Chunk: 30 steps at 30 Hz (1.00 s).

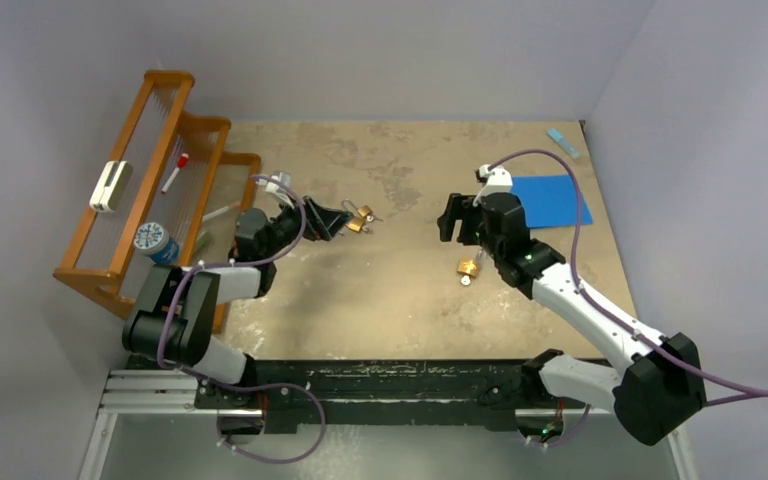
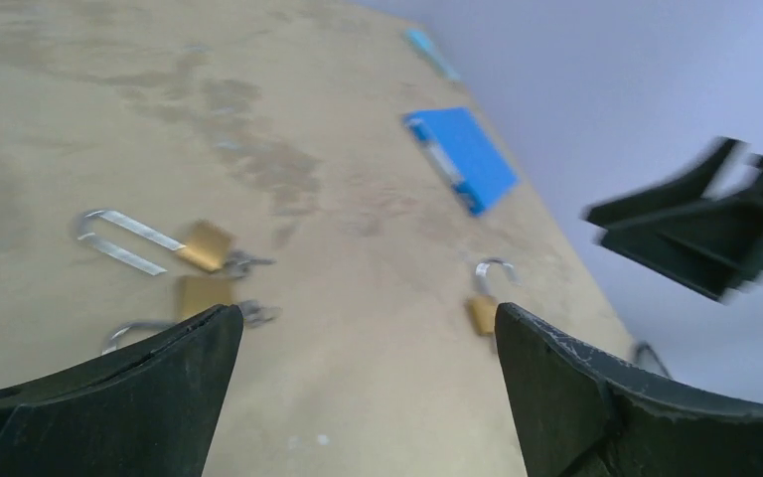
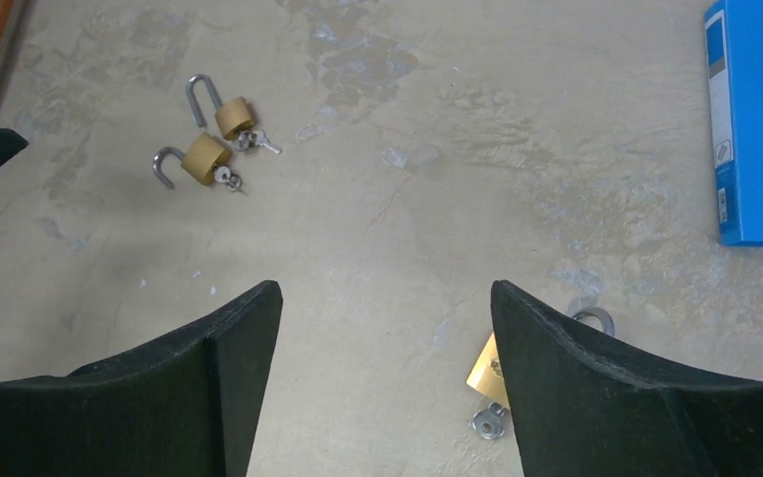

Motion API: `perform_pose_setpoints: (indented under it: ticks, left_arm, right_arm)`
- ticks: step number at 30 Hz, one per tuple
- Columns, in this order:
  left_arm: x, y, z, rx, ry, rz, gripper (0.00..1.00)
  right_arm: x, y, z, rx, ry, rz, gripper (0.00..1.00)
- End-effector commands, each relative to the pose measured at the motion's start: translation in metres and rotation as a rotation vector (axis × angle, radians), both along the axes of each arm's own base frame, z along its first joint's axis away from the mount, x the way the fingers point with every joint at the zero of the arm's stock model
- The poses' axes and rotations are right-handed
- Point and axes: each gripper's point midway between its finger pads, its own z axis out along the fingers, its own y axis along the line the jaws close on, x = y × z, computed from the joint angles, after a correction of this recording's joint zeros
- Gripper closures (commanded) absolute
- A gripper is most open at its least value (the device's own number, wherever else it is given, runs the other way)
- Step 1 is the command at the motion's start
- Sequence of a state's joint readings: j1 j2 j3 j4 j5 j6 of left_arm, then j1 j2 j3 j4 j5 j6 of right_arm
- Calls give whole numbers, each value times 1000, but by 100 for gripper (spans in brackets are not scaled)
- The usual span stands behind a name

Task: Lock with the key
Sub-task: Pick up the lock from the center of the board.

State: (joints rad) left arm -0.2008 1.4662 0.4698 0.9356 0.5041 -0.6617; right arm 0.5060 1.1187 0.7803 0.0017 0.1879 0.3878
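Note:
Three brass padlocks with open shackles and keys in them lie on the tan table. Two padlocks [image 1: 360, 219] lie together just in front of my left gripper [image 1: 328, 219], which is open and empty. In the left wrist view [image 2: 368, 320] they are at the left, one [image 2: 205, 245] behind the other [image 2: 203, 295]. The third padlock [image 1: 469, 267] lies below my right gripper [image 1: 454, 218], which is open and empty. In the right wrist view [image 3: 385, 293] this padlock [image 3: 483, 372] is partly hidden by the right finger, its key [image 3: 487, 423] sticking out.
A wooden rack [image 1: 95, 215] stands at the left with a white block, a red-capped marker and a blue-white roll on it. A blue folder [image 1: 550, 200] lies at the far right, with a small light-blue strip [image 1: 563, 142] behind it. Grey walls close in the table.

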Motion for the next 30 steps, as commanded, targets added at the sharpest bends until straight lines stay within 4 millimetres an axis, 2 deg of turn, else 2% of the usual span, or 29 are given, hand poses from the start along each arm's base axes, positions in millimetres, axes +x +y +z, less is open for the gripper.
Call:
perform_pose_setpoints:
  ticks: [1, 2, 4, 8, 11, 13, 14, 15, 16, 17, 18, 19, 20, 23, 26, 28, 30]
  left_arm:
    - [-62, -39, 110, -203, -374, -433, 1]
    - [-73, -43, 118, -218, -399, -487, 1]
    - [-88, -51, 121, -218, -423, -571, 1]
    - [-102, -54, 129, -236, -429, -636, 1]
    - [-102, -55, 141, -268, -441, -620, 1]
    - [-86, -55, 150, -316, -396, -566, 1]
    - [-71, -55, 151, -325, -371, -521, 1]
    - [-49, -52, 149, -330, -330, -428, 1]
    - [-18, -42, 143, -313, -281, -283, 1]
    - [16, -26, 125, -246, -201, -85, 1]
    - [40, -9, 103, -122, -117, 95, 1]
    - [54, 6, 94, 21, -96, 231, 1]
    - [60, 20, 90, 111, -77, 345, 1]
    - [68, 58, 92, 164, -35, 563, 1]
    - [66, 70, 86, 161, -8, 630, 1]
    - [65, 72, 78, 175, 3, 638, 1]
    - [62, 74, 69, 195, -1, 638, 1]
  right_arm:
    - [12, 1, 25, 6, -53, -25, 20]
    - [9, 0, 19, 2, -23, -28, 18]
    - [9, 0, 19, 1, -28, -25, 3]
    - [12, 8, 17, -3, -63, 27, 1]
    - [14, 12, 1, -39, 1, 28, 1]
    - [17, 12, -6, -76, 7, 5, 1]
    - [20, 12, -10, -100, 8, -17, 1]
    - [22, 12, -10, -111, 9, -36, 1]
    - [24, 18, -8, -116, 7, -31, 1]
    - [27, 25, -8, -127, 2, -17, 1]
    - [30, 35, -6, -137, -13, 14, 1]
    - [33, 47, -5, -143, -28, 72, 1]
    - [39, 60, -1, -134, -65, 129, 1]
    - [54, 104, -5, -142, -111, 343, 1]
    - [75, 145, -21, -219, -98, 556, 1]
    - [92, 164, -39, -280, -58, 641, 1]
    - [111, 175, -50, -308, -51, 651, 3]
